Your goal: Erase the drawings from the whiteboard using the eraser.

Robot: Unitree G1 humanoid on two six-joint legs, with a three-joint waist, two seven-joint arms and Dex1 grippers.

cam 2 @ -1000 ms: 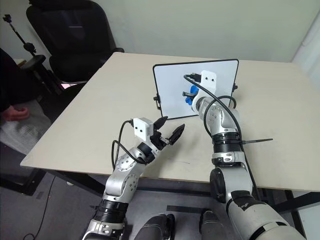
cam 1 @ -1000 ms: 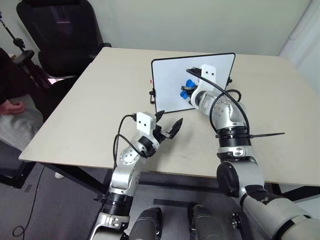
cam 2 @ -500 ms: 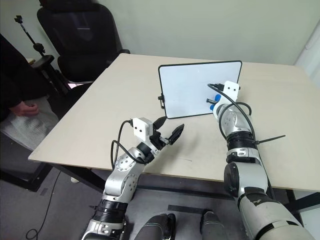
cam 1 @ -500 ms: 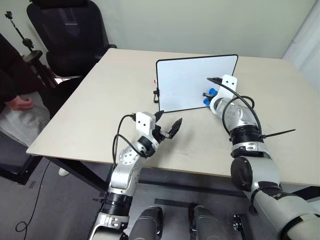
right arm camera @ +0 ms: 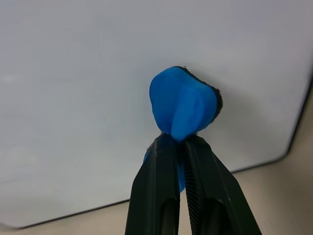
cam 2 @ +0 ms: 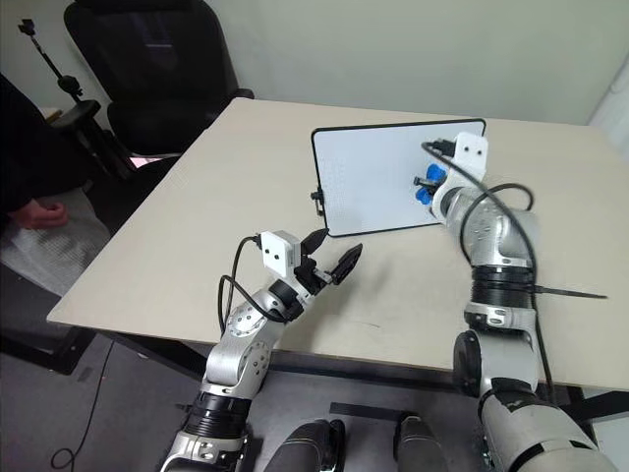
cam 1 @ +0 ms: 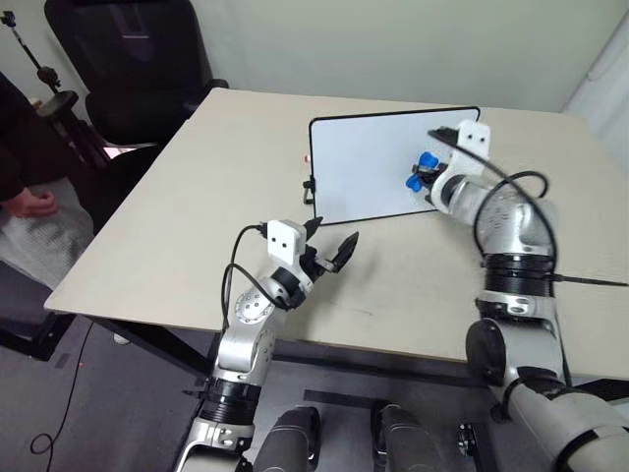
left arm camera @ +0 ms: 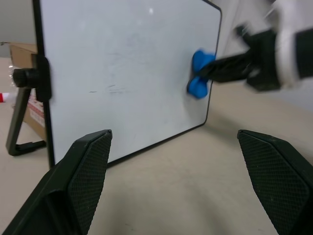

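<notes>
Blue soft eraser block (right arm camera: 183, 110) is pinched tight between the right gripper's (right arm camera: 179, 142) black fingers, pressed against the upright black-framed whiteboard (cam 1: 364, 167) near its right edge on the beige table (cam 1: 197, 216). Left gripper (cam 1: 330, 247) hovers nearby, fingers spread wide.

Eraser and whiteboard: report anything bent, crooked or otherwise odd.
The eraser is squeezed out of shape: the right gripper pinches its middle so hard that the blue foam bulges into lobes above and below the shut fingers, pressed against the whiteboard. The board stands upright on the table; faint smudges remain. Nothing else stands out.
</notes>
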